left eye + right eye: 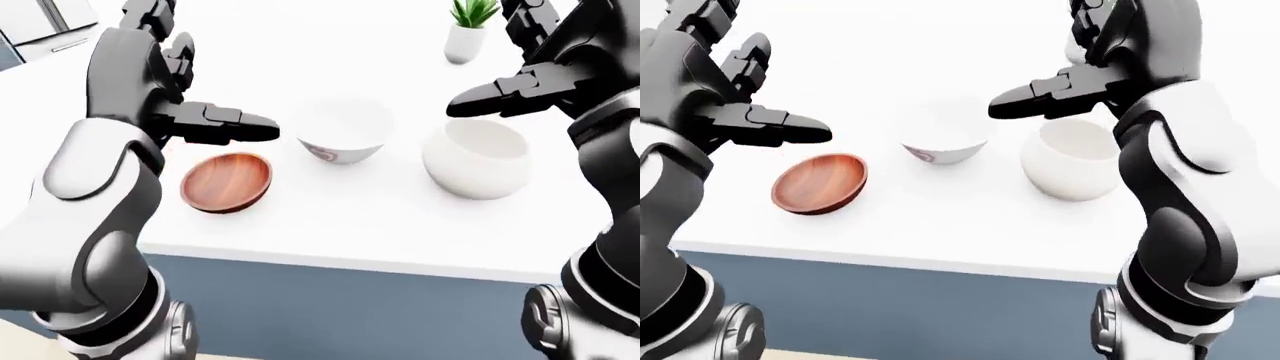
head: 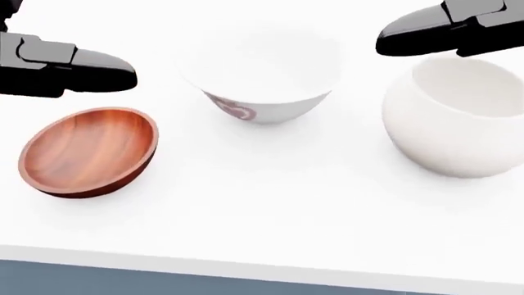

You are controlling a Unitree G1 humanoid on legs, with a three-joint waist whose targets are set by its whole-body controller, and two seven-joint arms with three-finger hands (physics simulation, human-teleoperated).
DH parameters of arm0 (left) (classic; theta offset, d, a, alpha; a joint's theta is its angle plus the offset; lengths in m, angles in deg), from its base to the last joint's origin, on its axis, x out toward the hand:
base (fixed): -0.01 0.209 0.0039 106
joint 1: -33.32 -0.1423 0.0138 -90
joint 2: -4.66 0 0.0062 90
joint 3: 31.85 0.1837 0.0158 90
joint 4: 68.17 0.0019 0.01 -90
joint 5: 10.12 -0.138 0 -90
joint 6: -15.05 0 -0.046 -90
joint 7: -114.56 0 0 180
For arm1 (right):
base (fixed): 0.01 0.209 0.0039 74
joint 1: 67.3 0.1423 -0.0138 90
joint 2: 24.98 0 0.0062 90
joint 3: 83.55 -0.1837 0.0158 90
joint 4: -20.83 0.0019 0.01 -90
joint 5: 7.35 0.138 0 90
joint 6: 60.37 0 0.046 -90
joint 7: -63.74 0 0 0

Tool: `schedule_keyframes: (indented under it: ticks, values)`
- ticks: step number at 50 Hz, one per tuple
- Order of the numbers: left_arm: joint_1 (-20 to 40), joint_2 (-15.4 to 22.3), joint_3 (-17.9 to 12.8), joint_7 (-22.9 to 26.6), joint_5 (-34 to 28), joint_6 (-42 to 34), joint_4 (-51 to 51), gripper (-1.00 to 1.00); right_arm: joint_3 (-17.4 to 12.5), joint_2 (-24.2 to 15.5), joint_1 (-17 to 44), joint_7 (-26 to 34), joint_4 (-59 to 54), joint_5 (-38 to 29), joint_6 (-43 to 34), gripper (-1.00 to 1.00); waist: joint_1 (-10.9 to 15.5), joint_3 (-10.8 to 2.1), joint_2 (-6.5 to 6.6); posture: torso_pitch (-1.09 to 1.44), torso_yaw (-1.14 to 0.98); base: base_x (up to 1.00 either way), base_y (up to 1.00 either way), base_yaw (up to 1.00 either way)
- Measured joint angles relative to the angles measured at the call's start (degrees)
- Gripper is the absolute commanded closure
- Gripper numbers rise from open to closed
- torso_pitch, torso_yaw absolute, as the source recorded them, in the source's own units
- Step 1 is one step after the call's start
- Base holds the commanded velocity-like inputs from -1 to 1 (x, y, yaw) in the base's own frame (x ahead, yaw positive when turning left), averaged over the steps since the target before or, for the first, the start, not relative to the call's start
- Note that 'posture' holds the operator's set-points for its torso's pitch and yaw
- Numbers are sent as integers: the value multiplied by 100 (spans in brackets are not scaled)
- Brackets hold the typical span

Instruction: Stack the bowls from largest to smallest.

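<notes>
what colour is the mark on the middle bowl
Reddish-pink mark on the white bowl, clearest in the head view.

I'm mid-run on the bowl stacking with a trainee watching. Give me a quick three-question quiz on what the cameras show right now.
1. True or false: the wooden bowl already sits inside another bowl.
2. In the head view, which bowl lies between the other two? A) the wooden bowl B) the white bowl with a red mark C) the round plain white bowl
3. Fill in: neither the left hand nor the right hand holds a ____.

Key
1. False: it rests alone on the white counter, tilted, apart from the others.
2. B.
3. Bowl: both hands hover above the counter with fingers open.
</notes>
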Motion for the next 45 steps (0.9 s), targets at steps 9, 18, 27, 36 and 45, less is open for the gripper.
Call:
schedule_keyframes:
  ticks: [9,18,27,36,45]
  values:
    - [-79,1,39,-6,-10,-14,80,-100,55,12,-58,39,-100,29,-56,-100,80,-100,-166,0,0,31,-48,0]
    - [-133,-36,153,76,144,-166,115,-100,-96,-190,-122,33,-209,44,-360,-100,-78,291,-368,0,0,0,0,0]
    - [-88,207,-159,9,118,-224,-254,-100,-152,-582,-44,287,329,305,-572,-100,2,-53,-394,0,0,0,0,0]
    - [-98,291,-173,97,232,-363,-247,-100,-555,-1677,-231,1127,850,437,-1547,-100,16,23,-423,0,0,0,0,0]
    - [-93,410,-323,148,431,-226,-437,-100,-1164,-2567,-860,2234,1068,232,-1471,-100,4,48,-473,-1,0,0,0,0]
